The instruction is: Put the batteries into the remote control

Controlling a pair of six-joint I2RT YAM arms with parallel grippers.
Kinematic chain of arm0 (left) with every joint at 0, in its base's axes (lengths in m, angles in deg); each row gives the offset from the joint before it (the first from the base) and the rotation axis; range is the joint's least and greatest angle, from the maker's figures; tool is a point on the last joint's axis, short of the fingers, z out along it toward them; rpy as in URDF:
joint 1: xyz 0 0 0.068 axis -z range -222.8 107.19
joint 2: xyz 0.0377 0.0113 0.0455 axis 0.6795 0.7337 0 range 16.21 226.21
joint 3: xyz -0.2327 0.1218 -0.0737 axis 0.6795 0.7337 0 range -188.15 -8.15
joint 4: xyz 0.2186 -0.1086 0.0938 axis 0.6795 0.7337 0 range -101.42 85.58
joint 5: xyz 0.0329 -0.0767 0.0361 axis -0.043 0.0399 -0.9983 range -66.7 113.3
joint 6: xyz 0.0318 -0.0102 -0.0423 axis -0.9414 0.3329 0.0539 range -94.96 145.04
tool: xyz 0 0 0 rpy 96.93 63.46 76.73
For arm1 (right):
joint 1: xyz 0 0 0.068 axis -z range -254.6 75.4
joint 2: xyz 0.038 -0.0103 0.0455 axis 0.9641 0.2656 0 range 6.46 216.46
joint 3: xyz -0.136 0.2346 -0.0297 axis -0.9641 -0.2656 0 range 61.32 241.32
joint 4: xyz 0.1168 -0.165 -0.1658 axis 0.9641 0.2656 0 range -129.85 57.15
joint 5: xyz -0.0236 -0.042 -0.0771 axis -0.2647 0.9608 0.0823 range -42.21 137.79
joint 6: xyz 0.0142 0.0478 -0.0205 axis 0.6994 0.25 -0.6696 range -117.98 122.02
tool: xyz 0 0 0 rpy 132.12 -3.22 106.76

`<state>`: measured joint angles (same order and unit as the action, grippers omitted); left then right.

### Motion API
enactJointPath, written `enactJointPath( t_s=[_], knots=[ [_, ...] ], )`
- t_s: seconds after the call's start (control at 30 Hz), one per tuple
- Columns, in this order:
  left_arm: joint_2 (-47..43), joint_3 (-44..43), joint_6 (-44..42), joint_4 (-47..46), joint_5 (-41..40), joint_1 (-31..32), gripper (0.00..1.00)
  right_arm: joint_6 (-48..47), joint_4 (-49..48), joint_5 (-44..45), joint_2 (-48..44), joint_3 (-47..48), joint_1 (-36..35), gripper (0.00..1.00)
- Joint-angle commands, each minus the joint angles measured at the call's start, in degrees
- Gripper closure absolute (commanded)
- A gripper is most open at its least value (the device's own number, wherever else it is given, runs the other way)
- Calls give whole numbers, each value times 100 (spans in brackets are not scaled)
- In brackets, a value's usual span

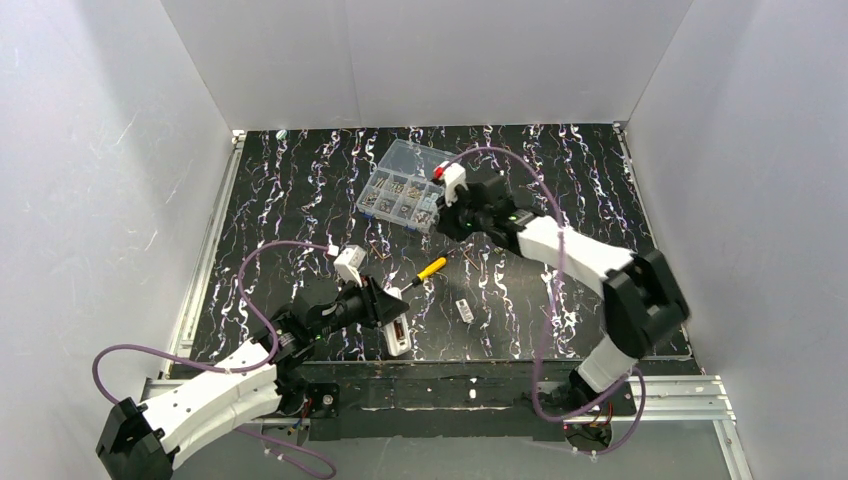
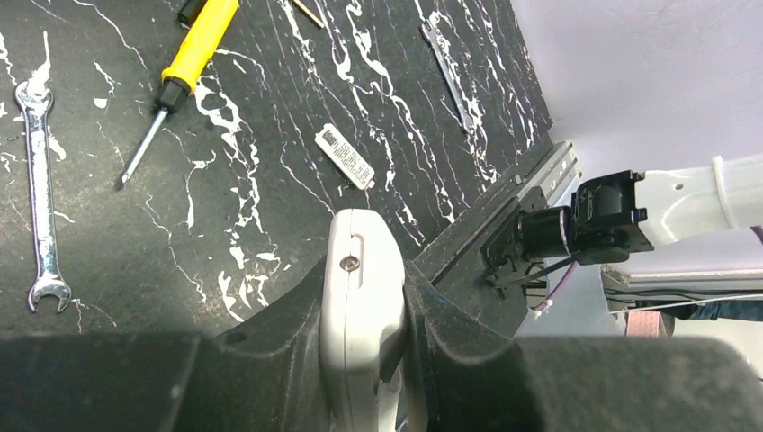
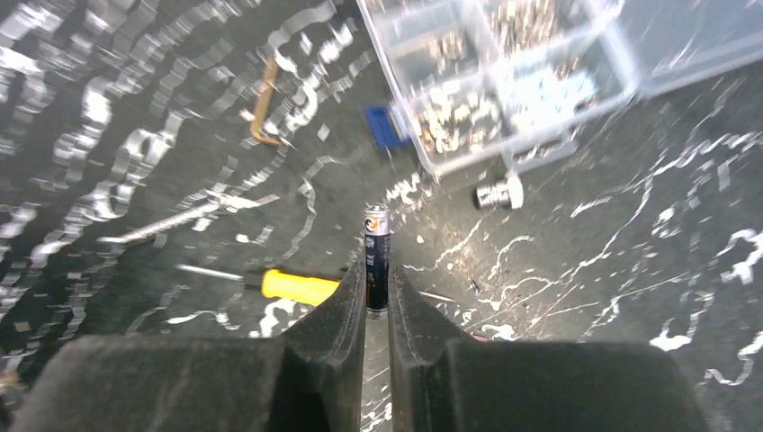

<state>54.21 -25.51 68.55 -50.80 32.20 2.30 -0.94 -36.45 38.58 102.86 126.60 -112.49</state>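
**Both grippers loaded: remote on the left, battery on the right**

Top view. The yellow-handled screwdriver (image 1: 430, 268) lies mid-table and serves as the reference. The left gripper (image 1: 387, 310) sits nearer the arm bases than the screwdriver and slightly to its left. Its fingers are clamped on the remote control (image 1: 399, 337), whose white body has a dark patch facing up. The right gripper (image 1: 446, 218) hangs beyond the screwdriver. The clear compartment box (image 1: 403, 184) is farther off still. A small white tab (image 1: 464, 310) lies on the table to the screwdriver's right, toward the bases.

Left wrist view. The fingers (image 2: 270, 337) press both sides of the remote control (image 2: 356, 288), which carries one screw near its tip. The screwdriver (image 2: 193, 45) is up-frame of the remote. A wrench (image 2: 40, 189) lies to the screwdriver's left and the white tab (image 2: 345, 156) to its right.

Right wrist view, blurred. The right gripper (image 3: 377, 301) is closed on a dark battery (image 3: 377, 256), with the metal cap pointing away. The screwdriver (image 3: 292, 286) lies just left of the fingers. The compartment box (image 3: 504, 81) is beyond the screwdriver to the right, and a small metal cylinder (image 3: 498, 193) sits on its nearer side.
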Motion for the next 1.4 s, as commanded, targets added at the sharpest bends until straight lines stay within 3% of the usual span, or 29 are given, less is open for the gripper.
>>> enactJointPath(
  t_s=[0.0,0.23,0.5,0.9,1.37],
  knots=[
    [39,-210,-23,-605,-52,-37,100,129,-614,-478,-1408,-604,-12,99],
    [327,-185,4,-1653,-91,-38,100,323,-1304,-1404,-3899,-2382,-277,99],
    [1231,-537,-239,-3244,473,-36,100,-908,-743,-2045,-5642,-3008,-1417,99],
    [1945,-923,-43,-4233,1239,-36,100,-1532,-387,-3195,-6700,-3327,-1592,99],
    [2010,-936,-184,-4895,1939,-34,100,-941,-564,-2332,-6701,-3318,-1590,99]
  ],
)
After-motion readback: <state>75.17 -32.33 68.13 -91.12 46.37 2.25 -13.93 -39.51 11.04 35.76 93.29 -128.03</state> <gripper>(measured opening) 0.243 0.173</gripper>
